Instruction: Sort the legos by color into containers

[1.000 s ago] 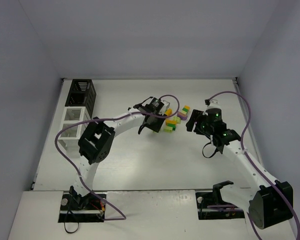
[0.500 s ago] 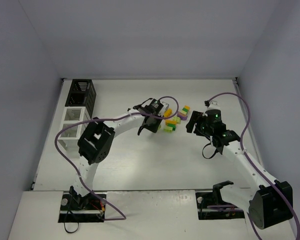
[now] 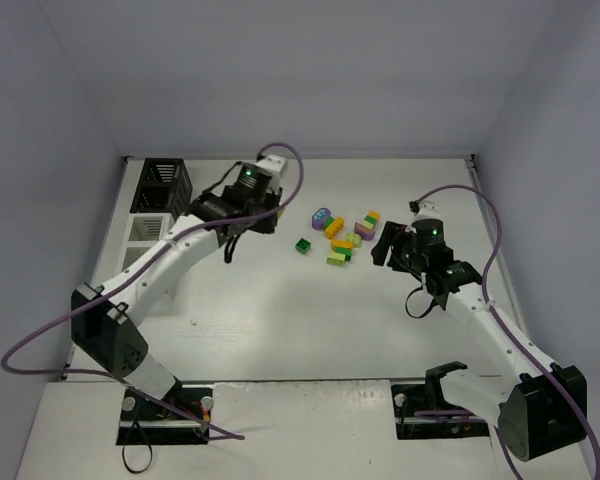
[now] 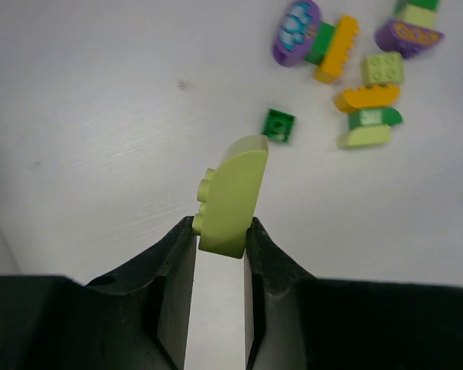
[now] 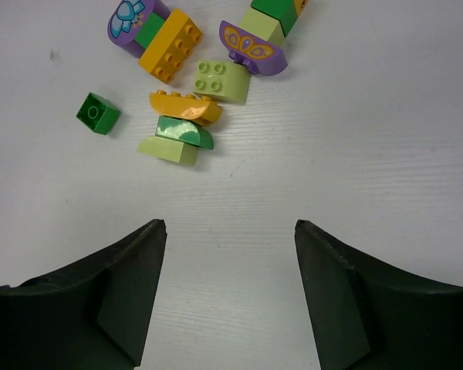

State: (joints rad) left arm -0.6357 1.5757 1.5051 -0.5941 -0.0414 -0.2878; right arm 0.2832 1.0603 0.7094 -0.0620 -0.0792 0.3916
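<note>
Left jaws were clamped on a light green brick (image 4: pixel 231 193), held above the surface (image 4: pixel 85 139). Right jaws stood apart, empty, near the loose bricks (image 5: pixel 185 108).

Lime brick (image 4: pixel 230 196); purple brick (image 5: pixel 251 48) (its face orange-patterned)

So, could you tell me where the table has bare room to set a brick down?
Bare: the wide table patch between the legos and the near edge, and the far strip between them and the back wall. Crowded: the legos themselves, with the right gripper beside them.
</note>
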